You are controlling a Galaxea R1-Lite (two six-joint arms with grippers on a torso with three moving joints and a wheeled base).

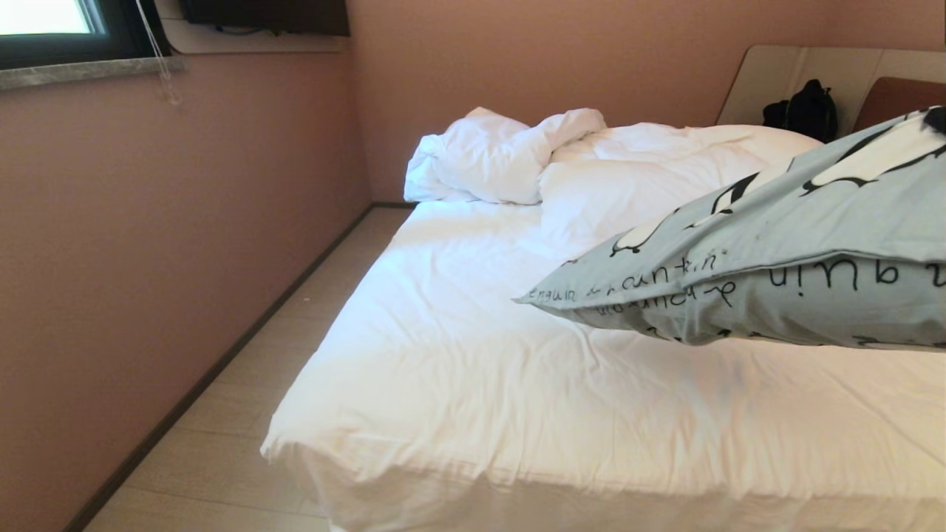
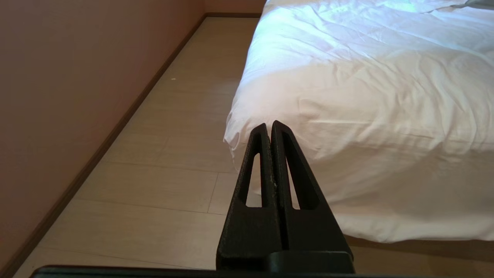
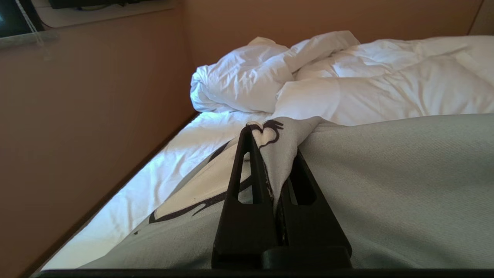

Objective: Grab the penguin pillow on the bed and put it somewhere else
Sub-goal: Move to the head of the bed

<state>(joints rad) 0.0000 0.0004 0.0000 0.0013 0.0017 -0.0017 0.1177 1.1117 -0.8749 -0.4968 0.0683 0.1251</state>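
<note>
Hanging clear of the sheet at the right of the head view, the penguin pillow (image 1: 754, 273) is already lifted off the bed (image 1: 473, 399), its near corner drooping toward the middle of the mattress. Right gripper (image 3: 272, 154): fingers pinched tight on a bunched fold of the pillow's cover. Left gripper (image 2: 270, 129): fingers pressed together, empty, parked low near the bed's left near corner over the floor (image 2: 154, 162). Crumpled duvet (image 1: 517, 159) lies far left. Pickup judged done; carrying and setting down elsewhere remain.
</note>
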